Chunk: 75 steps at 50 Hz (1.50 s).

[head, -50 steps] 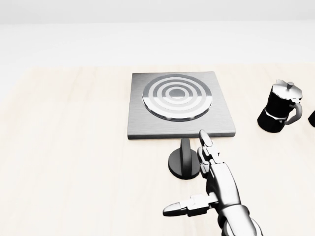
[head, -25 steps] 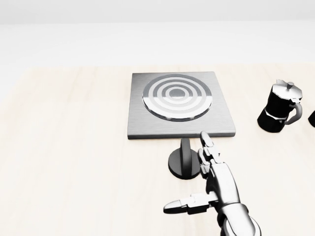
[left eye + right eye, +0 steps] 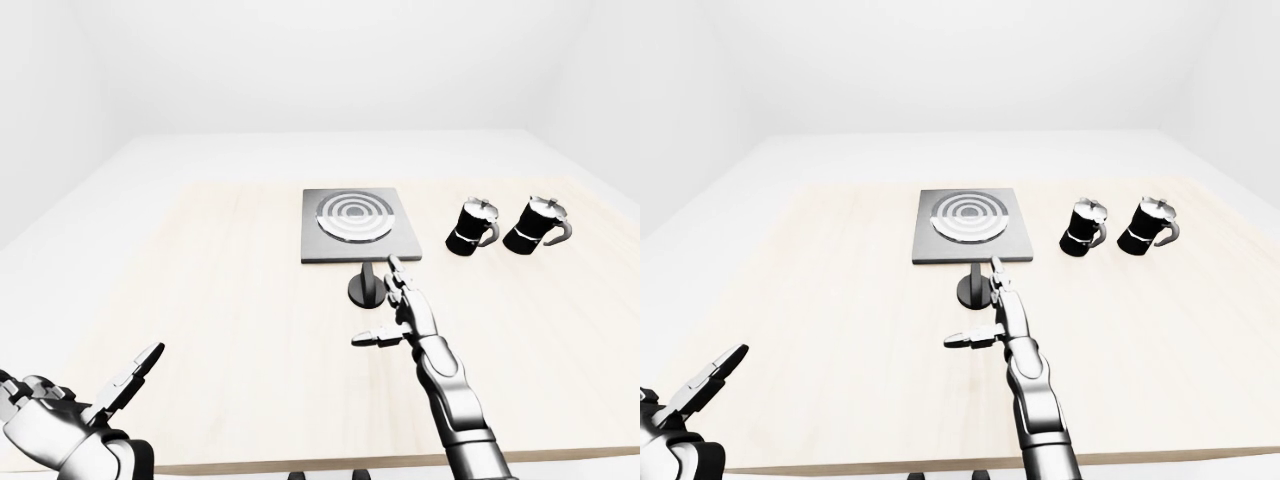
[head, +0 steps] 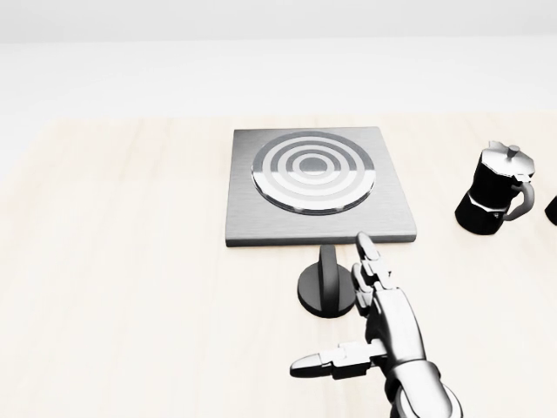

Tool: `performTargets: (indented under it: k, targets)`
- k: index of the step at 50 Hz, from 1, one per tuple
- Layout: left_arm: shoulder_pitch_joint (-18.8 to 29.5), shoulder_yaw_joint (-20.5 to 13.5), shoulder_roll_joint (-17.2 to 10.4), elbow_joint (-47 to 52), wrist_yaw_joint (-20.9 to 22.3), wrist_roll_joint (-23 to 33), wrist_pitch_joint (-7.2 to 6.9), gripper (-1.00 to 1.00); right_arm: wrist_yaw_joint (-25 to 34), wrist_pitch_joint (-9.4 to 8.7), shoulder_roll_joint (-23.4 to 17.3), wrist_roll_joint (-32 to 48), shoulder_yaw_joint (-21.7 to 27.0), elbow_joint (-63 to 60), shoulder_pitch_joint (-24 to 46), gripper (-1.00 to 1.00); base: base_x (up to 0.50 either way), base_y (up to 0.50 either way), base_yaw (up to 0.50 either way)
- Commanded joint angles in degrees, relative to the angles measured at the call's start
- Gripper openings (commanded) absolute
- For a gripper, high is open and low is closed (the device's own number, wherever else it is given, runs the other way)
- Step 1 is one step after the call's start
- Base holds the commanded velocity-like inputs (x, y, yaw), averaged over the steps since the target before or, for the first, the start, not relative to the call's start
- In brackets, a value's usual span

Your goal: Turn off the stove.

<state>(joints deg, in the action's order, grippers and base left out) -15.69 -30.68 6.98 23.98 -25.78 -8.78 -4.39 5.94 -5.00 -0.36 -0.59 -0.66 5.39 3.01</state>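
Nearest to me, at the lower left corner of the left-eye view, I see my left hand (image 3: 80,415) raised off the near edge of the table (image 3: 200,330), its fingers (image 3: 135,370) spread apart and closed on nothing; it is well apart from everything on the tabletop. Further in, my right hand (image 4: 374,326) reaches up from the bottom of the head view over the pale wooden surface, fingers extended toward the far side and the thumb (image 4: 326,363) stuck out to the left, so the hand is open and grips nothing. Its fingertips (image 4: 365,248) lie just to the right of the stove knob (image 4: 327,285), a dark round base with an upright bar handle. I cannot tell whether the fingers touch the knob's right edge or merely stand beside it. The knob sits on the table just on the near side of the stove (image 4: 318,185), a square grey plate bearing a round burner of concentric light and dark rings. The fingertips reach about as far as the stove's near edge. To the right of the stove, apart from it, stand two black and silver moka pots (image 3: 472,227) (image 3: 535,224) side by side, handles pointing right; only the left one shows fully in the head view. Beyond the table I see plain white floor and walls.
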Motion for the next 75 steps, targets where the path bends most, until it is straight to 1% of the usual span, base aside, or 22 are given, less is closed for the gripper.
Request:
performTargets:
  k: [1,12,17,21,24,28,31,33,38,44,46,49,51,55,57,60,62,64,68,71,74,75]
  targets:
    - [0.1,0.0,0.0,-0.5,0.0,0.1,0.51,1.00,-0.3,0.00,0.1,0.1,0.0,1.2,0.2,1.00,0.00,0.00,0.00]
    - [0.1,0.1,-0.1,-0.7,-0.1,0.0,1.07,1.00,-0.7,0.00,0.0,0.1,0.6,7.6,1.8,1.00,0.00,0.00,0.00]
    - [0.2,0.0,-0.2,-0.3,-0.2,-0.3,0.31,1.00,-0.5,0.00,0.0,-0.1,0.6,9.1,1.8,1.00,0.00,0.00,0.00]
    - [0.0,0.1,-0.1,-0.3,-0.2,-0.1,0.55,1.00,-0.4,0.00,0.0,-0.1,0.5,9.3,1.9,1.00,0.00,0.00,0.00]
    - [-0.2,0.0,0.0,0.4,-0.1,-0.2,0.18,1.00,-0.2,0.00,-0.1,-0.1,0.6,10.1,2.5,1.00,0.00,0.00,0.00]
    - [0.0,-0.1,0.1,0.1,0.0,-0.2,0.22,1.00,-0.1,0.00,0.2,0.4,-0.1,9.4,2.5,1.00,0.00,0.00,0.00]
    - [-0.2,-0.1,0.2,0.9,0.0,-0.3,-0.45,1.00,-0.3,0.00,0.6,0.9,-0.7,8.6,2.1,1.00,0.00,0.00,0.00]
    - [-0.1,-0.1,0.2,0.5,0.1,-0.1,0.03,1.00,-0.2,0.00,0.7,1.1,-1.0,8.6,2.0,1.00,0.00,0.00,0.00]
    - [0.1,-0.2,0.1,-0.1,0.1,-0.1,0.32,1.00,0.2,0.00,0.9,1.5,-1.4,10.5,2.6,1.00,0.00,0.00,0.00]
    - [0.0,0.0,0.0,0.2,-0.1,0.0,0.09,1.00,0.3,0.00,1.7,2.6,-3.1,7.1,0.7,1.00,0.00,0.00,0.00]
    - [0.1,0.0,0.0,-0.2,-0.1,0.0,0.47,1.00,0.4,0.00,2.0,3.0,-4.0,5.3,-0.2,1.00,0.00,0.00,0.00]
    - [-0.2,-0.1,0.1,0.5,-0.1,-0.1,-0.07,1.00,0.1,0.00,2.5,3.8,-5.6,1.5,-2.1,1.00,0.00,0.00,0.00]
    - [0.1,0.0,0.0,-0.3,-0.1,0.0,0.52,1.00,0.2,0.00,2.6,4.0,-6.2,1.4,-2.4,1.00,0.00,0.00,0.00]
    - [-0.1,-0.1,0.1,0.4,0.0,-0.1,0.04,1.00,0.1,0.00,3.0,4.6,-7.4,1.6,-2.4,1.00,0.00,0.00,0.00]
    - [-0.2,-0.1,0.2,0.6,0.0,0.0,-0.01,1.00,0.1,0.00,3.2,4.8,-7.6,1.9,-2.1,1.00,0.00,0.00,0.00]
    - [0.0,0.0,0.2,0.0,-0.1,0.3,0.74,1.00,0.1,0.00,3.3,4.9,-7.7,2.9,-1.3,1.00,0.00,0.00,0.00]
    - [0.0,0.0,0.1,0.1,-0.1,0.2,0.59,1.00,0.1,0.00,3.4,4.9,-7.5,3.2,-0.6,1.00,0.00,0.00,0.00]
    - [-0.2,0.0,0.2,0.7,-0.1,0.1,0.15,1.00,0.1,0.00,3.4,4.7,-6.6,5.2,1.6,1.00,0.00,0.00,0.00]
    - [0.0,0.0,0.1,-0.1,0.0,0.1,0.86,1.00,0.0,0.00,3.4,4.2,-4.9,7.1,5.1,1.00,0.00,0.00,0.00]
    - [0.0,0.0,0.1,-0.2,-0.1,0.1,0.79,1.00,-0.3,0.00,3.3,3.8,-4.1,7.9,7.5,1.00,0.00,0.00,0.00]
    - [-0.3,0.0,0.2,0.6,0.0,0.0,0.27,1.00,-0.4,0.00,3.2,3.3,-3.2,10.8,9.9,1.00,0.00,0.00,0.00]
    - [0.1,0.0,0.1,-0.2,-0.1,0.1,0.74,1.00,-0.5,0.00,3.1,2.9,-2.5,12.9,11.3,1.00,0.00,0.00,0.00]
